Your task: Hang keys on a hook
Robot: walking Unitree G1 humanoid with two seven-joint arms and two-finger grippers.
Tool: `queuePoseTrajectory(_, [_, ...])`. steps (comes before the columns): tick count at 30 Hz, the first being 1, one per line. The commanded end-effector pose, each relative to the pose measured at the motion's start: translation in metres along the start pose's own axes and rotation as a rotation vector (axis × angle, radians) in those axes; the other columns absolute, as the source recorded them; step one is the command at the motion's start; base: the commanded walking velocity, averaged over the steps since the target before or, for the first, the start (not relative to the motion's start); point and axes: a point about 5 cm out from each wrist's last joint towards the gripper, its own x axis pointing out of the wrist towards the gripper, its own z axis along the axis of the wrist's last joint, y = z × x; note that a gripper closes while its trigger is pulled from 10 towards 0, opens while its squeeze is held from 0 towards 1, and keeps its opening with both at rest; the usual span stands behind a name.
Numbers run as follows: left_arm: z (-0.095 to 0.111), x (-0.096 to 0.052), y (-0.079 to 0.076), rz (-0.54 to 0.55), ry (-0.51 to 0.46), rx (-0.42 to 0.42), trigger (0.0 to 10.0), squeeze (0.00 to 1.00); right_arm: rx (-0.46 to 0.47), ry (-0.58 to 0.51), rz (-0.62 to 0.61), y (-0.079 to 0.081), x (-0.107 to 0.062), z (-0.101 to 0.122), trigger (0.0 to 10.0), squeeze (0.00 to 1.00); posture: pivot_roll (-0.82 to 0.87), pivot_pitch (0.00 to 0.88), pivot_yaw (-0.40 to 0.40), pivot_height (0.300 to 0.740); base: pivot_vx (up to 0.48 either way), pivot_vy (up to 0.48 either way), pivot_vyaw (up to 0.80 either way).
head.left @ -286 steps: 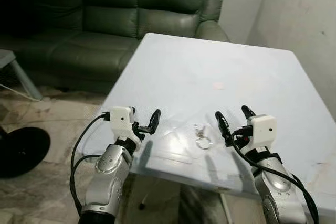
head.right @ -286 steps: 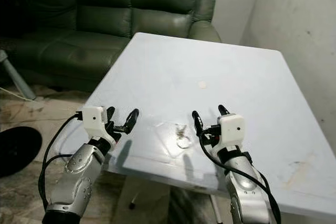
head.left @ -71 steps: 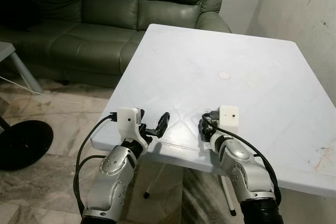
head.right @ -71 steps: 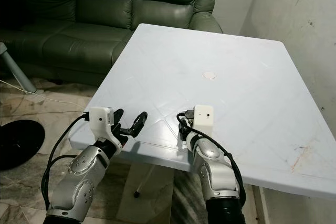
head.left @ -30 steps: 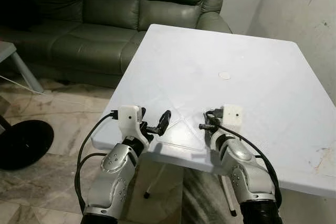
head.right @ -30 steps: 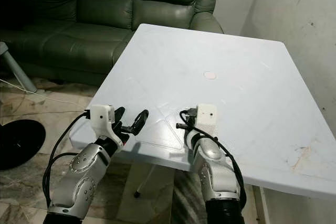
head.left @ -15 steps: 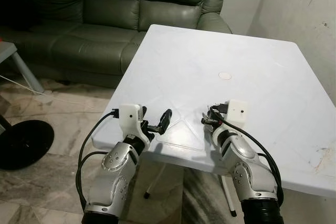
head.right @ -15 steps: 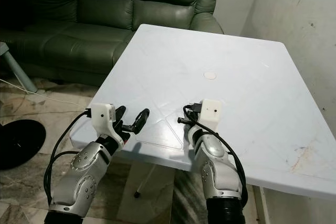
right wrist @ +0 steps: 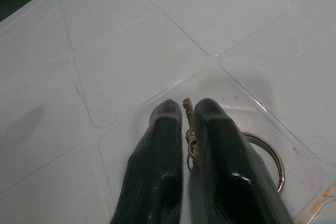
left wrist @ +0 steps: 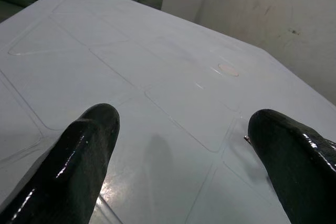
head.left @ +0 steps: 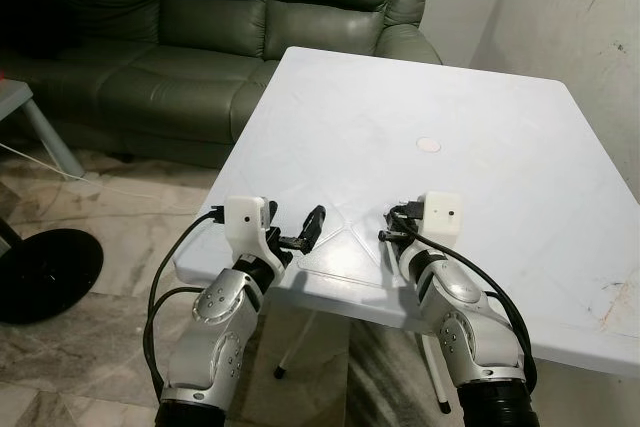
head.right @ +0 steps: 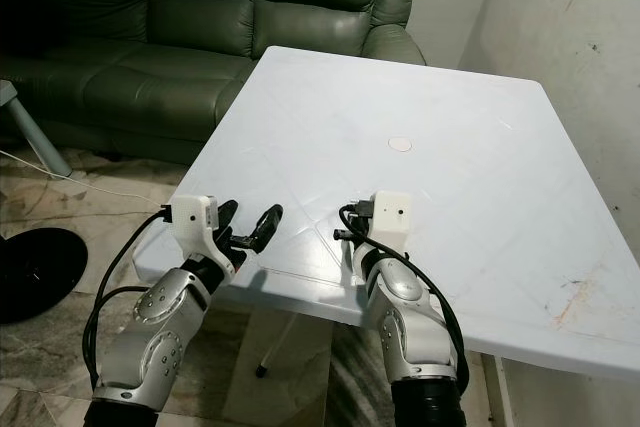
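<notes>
Right wrist view: right gripper (right wrist: 188, 121) pinched nearly closed on the keys (right wrist: 189, 132), brassy chain links caught between the two black fingers (right wrist: 157, 166), metal ring (right wrist: 270, 156) poking out beside one finger just above the white table (right wrist: 131, 51). Head views: same gripper (head.left: 385, 235) near the front edge of the table (head.left: 470, 97), pointing toward the robot's left, white wrist block above it, silver forearm bent back toward the body. Left gripper (head.left: 295, 237) just over the front left corner of the table, fingers spread wide with nothing between them; left wrist view likewise, two glossy black fingertips (left wrist: 79, 166) well apart over bare tabletop. Small round disc (head.left: 428, 144) flat on the table farther back, well apart from both grippers. Dark green leather sofa (head.left: 220, 27) behind the table, whitish wall (head.left: 580, 17) on the robot's right, marbled floor (head.left: 90, 197) with a black round base (head.left: 40, 272) on the left. No telling from these views whether the ring touches the table.
</notes>
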Motion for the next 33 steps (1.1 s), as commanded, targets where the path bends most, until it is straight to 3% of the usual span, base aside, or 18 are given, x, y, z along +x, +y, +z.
queuePoseTrajectory(1, [-0.001,0.003,-0.005,-0.008,0.001,-0.024,10.0,0.0,0.035,0.0,0.011,-0.002,-0.001,0.001,10.0,1.0,0.0,0.014,-0.072,0.74,0.0,0.0,0.0])
queuePoseTrajectory(11, [-0.001,0.004,-0.005,-0.005,-0.001,-0.028,10.0,0.0,0.006,0.003,0.023,0.0,-0.002,0.0,10.0,1.0,-0.01,0.023,-0.074,0.74,0.0,0.0,0.0])
queuePoseTrajectory(13, [0.0,0.004,-0.005,-0.005,-0.002,-0.028,10.0,0.0,-0.064,0.011,0.0,0.0,-0.001,-0.001,10.0,1.0,-0.01,0.023,-0.075,0.74,0.0,0.0,0.0])
queuePoseTrajectory(14, [0.0,0.004,-0.005,-0.007,-0.002,-0.029,10.0,0.0,-0.134,0.025,-0.032,-0.001,0.001,-0.002,10.0,0.0,-0.01,0.024,-0.075,0.74,0.0,0.0,0.0])
queuePoseTrajectory(33, [-0.002,0.004,-0.01,-0.025,0.009,-0.025,10.0,0.0,-0.168,0.099,-0.086,-0.004,0.006,-0.013,10.0,0.0,-0.01,0.027,-0.069,0.74,0.0,0.0,0.0])
